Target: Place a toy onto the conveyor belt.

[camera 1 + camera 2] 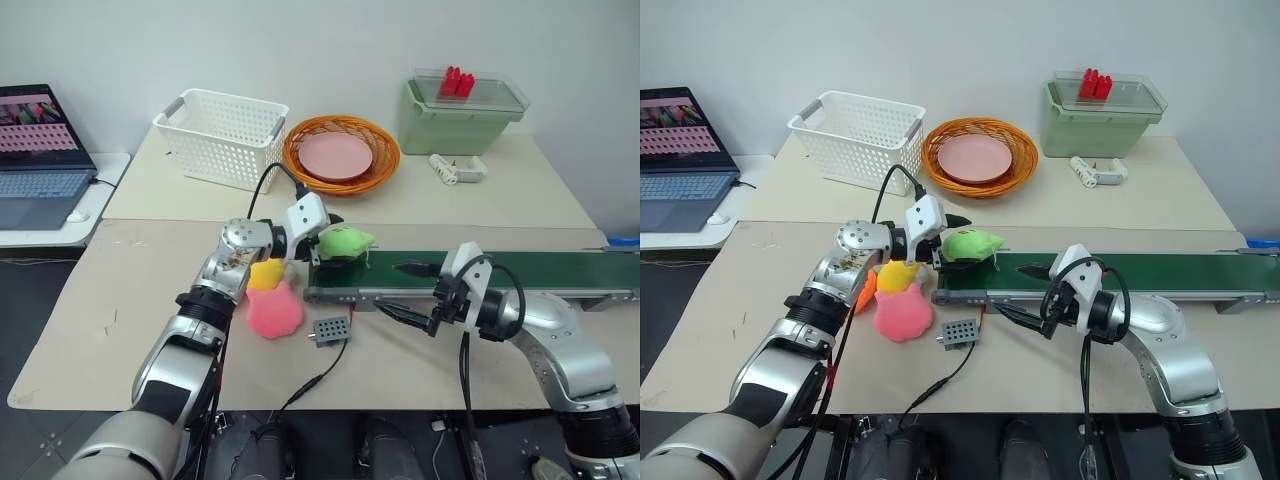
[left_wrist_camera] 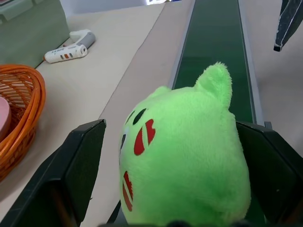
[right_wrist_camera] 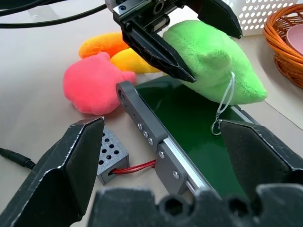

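I see the left gripper with its fingers open around the toy, one on each side, just above the end of the belt. The toy is lime-green, fuzzy and roundish, with a small pointed ear, red and dark stitched marks on its face, and a thin white string loop hanging from it. The right gripper sits beside the belt's near frame, fingers spread, holding nothing. A pink plush and a yellow-orange plush lie on the worktop by the belt's end.

Silver-grey jointed arms, black two-fingered left hand and right hand, black cables looping off wrists
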Robot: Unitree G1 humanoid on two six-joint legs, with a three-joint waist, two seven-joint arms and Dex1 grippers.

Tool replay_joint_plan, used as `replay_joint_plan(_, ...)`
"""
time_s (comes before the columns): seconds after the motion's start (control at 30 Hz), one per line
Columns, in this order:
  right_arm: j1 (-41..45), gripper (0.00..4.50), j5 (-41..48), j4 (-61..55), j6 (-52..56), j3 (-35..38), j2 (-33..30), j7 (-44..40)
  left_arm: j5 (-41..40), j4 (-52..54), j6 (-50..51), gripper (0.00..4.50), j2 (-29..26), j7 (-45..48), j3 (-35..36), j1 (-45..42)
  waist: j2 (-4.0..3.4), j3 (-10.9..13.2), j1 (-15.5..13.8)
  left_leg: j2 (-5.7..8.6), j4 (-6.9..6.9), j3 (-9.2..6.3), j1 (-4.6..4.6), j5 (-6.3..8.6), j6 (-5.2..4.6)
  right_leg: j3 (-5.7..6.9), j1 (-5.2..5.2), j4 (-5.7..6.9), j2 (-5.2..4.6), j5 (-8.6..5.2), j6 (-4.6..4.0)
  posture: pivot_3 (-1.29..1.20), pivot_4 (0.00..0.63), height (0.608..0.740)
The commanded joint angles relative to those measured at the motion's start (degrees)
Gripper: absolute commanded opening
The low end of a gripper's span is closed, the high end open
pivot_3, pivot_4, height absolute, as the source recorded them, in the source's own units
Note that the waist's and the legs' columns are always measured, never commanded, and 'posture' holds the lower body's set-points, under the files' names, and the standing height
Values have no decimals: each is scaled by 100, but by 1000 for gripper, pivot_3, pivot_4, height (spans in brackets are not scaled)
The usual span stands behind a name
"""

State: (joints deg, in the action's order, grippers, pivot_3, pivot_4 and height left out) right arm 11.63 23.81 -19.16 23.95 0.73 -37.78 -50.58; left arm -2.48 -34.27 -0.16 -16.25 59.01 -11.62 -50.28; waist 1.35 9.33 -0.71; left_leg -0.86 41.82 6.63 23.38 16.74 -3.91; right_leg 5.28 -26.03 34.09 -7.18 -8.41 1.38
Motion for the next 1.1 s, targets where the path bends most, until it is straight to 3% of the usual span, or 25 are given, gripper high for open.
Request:
replay_joint_plan(0.03,105,4500,63,-75,3,48,-3,1,-146,277,47,4461,7,16,121,-192,0,0,1,0,0,0,0,0,0,0,0,0,0,0,0,0,150,740)
replay_joint_plan(0.23,126,4500,48,-39,-19,29,8,5,-396,465,359,4461,100,120,188,-181,0,0,-3,0,0,0,0,0,0,0,0,0,0,0,0,0,150,740)
replay_joint_plan(0.43,111,4500,50,-57,-23,50,22,45,-1173,809,1736,4461,237,200,575,-348,0,0,1,0,2,0,1,-2,2,-1,0,2,0,0,1,0,150,740)
replay_joint_plan(0.67,90,4500,43,-51,-42,48,22,65,-1353,893,2170,4461,175,10,792,-486,0,0,3,1,1,0,-2,-3,4,-2,1,2,1,0,2,0,150,740)
replay_joint_plan(1.1,105,4500,22,-168,33,99,-76,108,-1493,1888,2333,4461,-472,-2110,2302,-123,0,0,8,0,1,-2,-5,-6,10,-3,1,3,1,0,1,0,150,740)
